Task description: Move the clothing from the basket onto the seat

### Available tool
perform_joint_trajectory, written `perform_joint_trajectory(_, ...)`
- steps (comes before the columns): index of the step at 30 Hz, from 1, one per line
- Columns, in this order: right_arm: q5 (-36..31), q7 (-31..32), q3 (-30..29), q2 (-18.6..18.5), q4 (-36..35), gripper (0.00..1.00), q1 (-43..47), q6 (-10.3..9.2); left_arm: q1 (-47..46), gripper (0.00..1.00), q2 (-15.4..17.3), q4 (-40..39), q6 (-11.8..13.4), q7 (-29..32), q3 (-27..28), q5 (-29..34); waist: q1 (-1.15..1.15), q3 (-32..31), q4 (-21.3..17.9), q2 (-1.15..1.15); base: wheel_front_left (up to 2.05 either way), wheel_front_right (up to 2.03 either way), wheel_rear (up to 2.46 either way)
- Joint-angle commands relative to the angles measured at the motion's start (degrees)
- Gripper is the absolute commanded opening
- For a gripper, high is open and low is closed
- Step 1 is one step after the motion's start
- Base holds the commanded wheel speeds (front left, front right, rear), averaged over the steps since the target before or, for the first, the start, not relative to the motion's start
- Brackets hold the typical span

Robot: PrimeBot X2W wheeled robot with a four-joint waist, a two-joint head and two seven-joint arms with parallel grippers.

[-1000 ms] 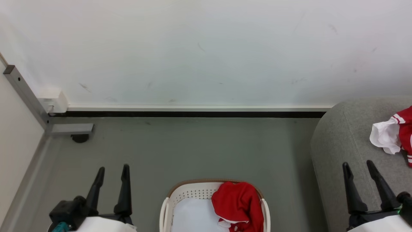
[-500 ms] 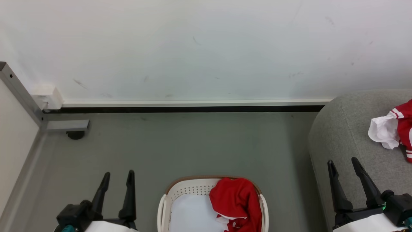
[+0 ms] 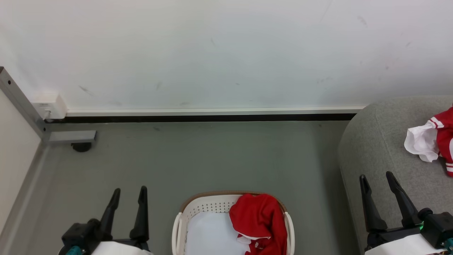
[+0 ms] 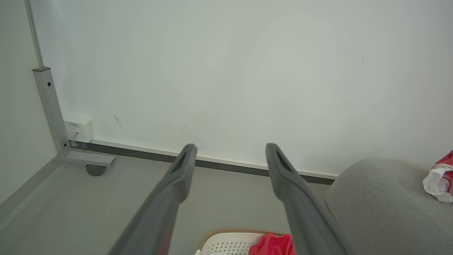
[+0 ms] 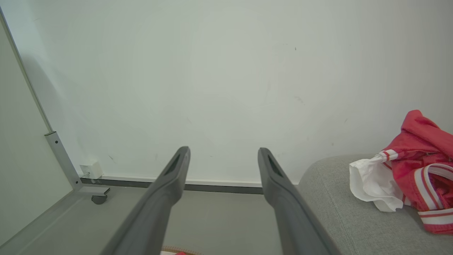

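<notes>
1. My left gripper (image 3: 129, 190) hangs above the grey floor (image 3: 212, 156), just to the left of the basket (image 3: 207, 204). Its two dark fingers stand wide apart with nothing between them.
2. My right gripper (image 3: 376, 176) is spread just as wide and is just as empty. It sits by the rounded left end of the seat (image 3: 382, 141), and I cannot tell whether it touches the upholstery.
3. The basket stands on the floor between my two grippers. Its brown rim and perforated white wall face the wall (image 3: 226, 53), and its near part is cut off by the bottom of the head view.
4. A red garment (image 3: 260, 219) lies bunched in the basket's right half. It humps up against the far right stretch of the rim, and a strip of white trim shows at its lower fold.
5. A pale liner pad (image 3: 210, 233) lies flat in the basket's left half, uncovered.
6. A second garment (image 3: 433, 141), red with white stripes and a loose white panel, lies crumpled on top of the seat. It is set in from the seat's left end and well apart from the basket.
7. At the floor's far left corner a grey metal frame leg (image 3: 70, 136) rests on a dark caster (image 3: 81, 147). A small white socket box (image 3: 49, 105) sits on the wall just above it.
</notes>
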Motion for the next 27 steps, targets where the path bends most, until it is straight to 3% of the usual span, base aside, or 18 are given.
perform_joint_trajectory(1, -0.49, -0.19, -0.1, 0.11, 0.16, 1.0, -0.73, -0.13, -0.6, 1.0, 0.12, -0.02, -0.15, -0.03, 0.27, 0.87, 0.0, 0.15, -0.06, 0.0, 0.0, 0.0, 0.0)
perform_joint_trajectory(12, -0.47, -0.19, 0.65, 0.07, -0.33, 1.0, -3.07, -0.13, -3.18, 1.0, 0.05, 0.42, -0.58, -0.03, -0.87, 0.74, 0.0, 3.87, -2.2, 0.0, 0.0, 0.0, 0.0)
perform_joint_trajectory(27, -2.19, -0.18, -0.79, 0.1, -2.34, 1.0, -8.99, -0.13, -11.6, 1.0, 0.32, 6.64, -1.04, -0.03, -4.97, 2.05, 0.0, 14.45, -8.94, 0.0, 0.0, 0.0, 0.0)
